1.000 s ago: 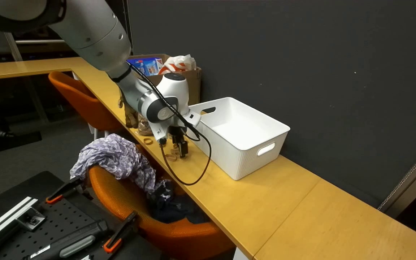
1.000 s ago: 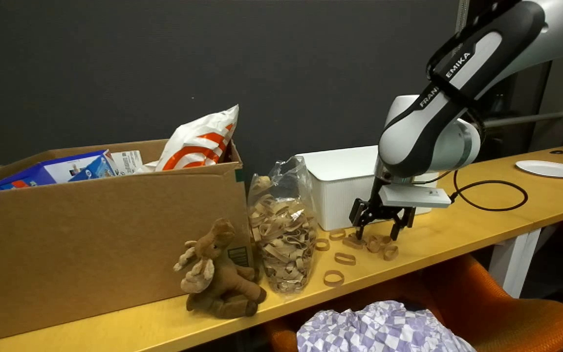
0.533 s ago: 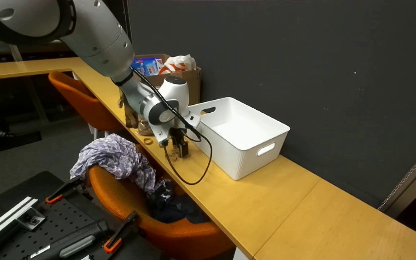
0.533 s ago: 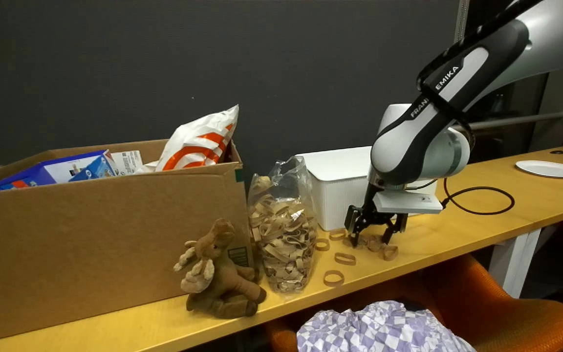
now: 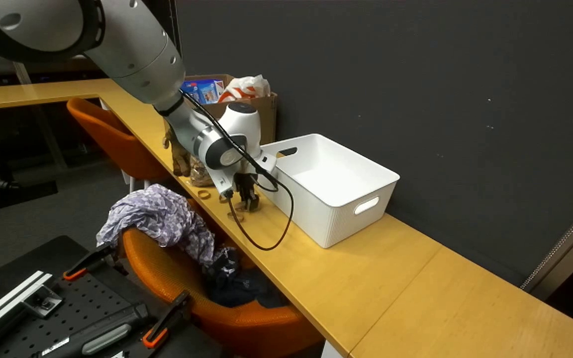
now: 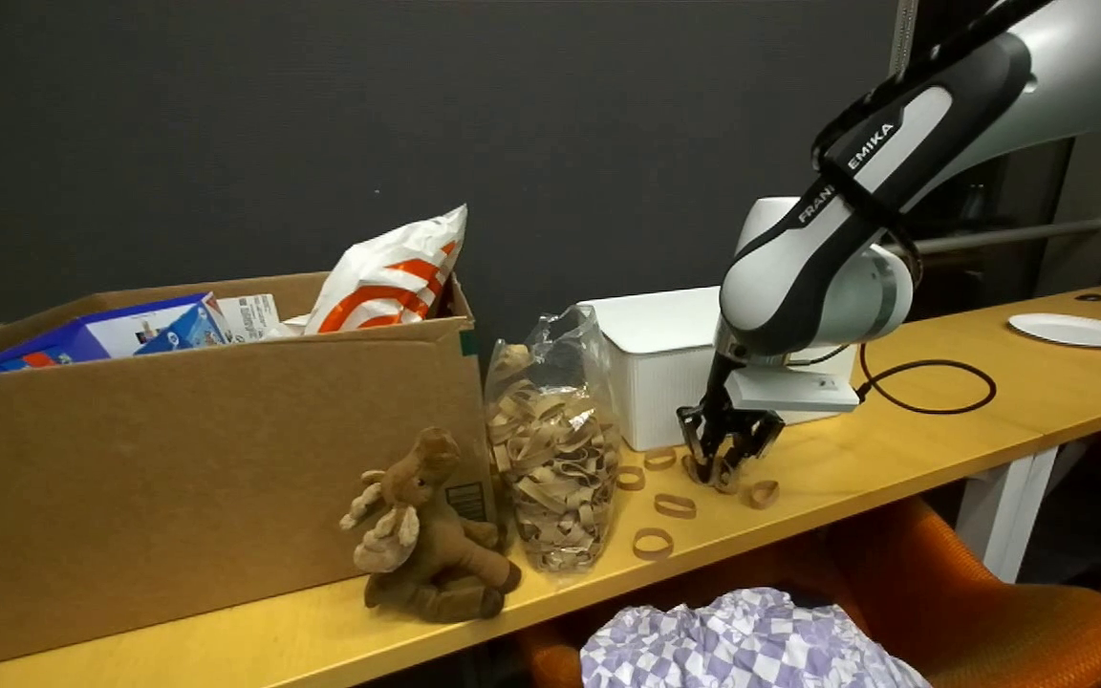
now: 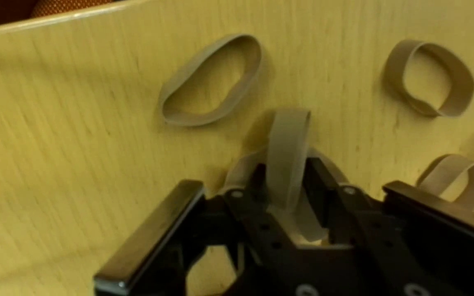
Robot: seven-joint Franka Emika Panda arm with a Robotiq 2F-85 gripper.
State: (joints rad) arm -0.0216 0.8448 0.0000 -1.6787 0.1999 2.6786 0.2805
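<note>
Band [image 7: 288, 139], tan, one: pinched between my fingertips, its loop jutting past them in the wrist view.
Gripper [image 7: 287, 174], mine: nearly closed, only the band between the tips; low over the table [image 6: 1067, 401], contact with the wood I cannot tell.
Second band [image 7: 243, 164]: directly below my tips, partly hidden; whether I grip it too, I cannot tell.
Third band [image 7: 243, 88]: loose on the table, between my tips and the table's edge.
Fourth band [image 7: 397, 70]: loose, near the upper right in the wrist view.
Fifth band [image 7: 447, 174]: loose, partly covered by my gripper there.
Bag [image 6: 555, 459], clear: filled with more bands, standing near me.
Bin [image 5: 311, 214], white: just beside me in both exterior views.
Carton [image 6: 226, 478], brown: beside the bag, sack [image 6: 388, 277] sticking out.
Toy [image 6: 441, 545], plush, brown: seated before the carton.
Plate [image 6: 1081, 331], white: well apart, farther along the table.
Chair [image 6: 1000, 612], orange: at the table's edge, checked cloth [image 6: 742, 645] over it.
</note>
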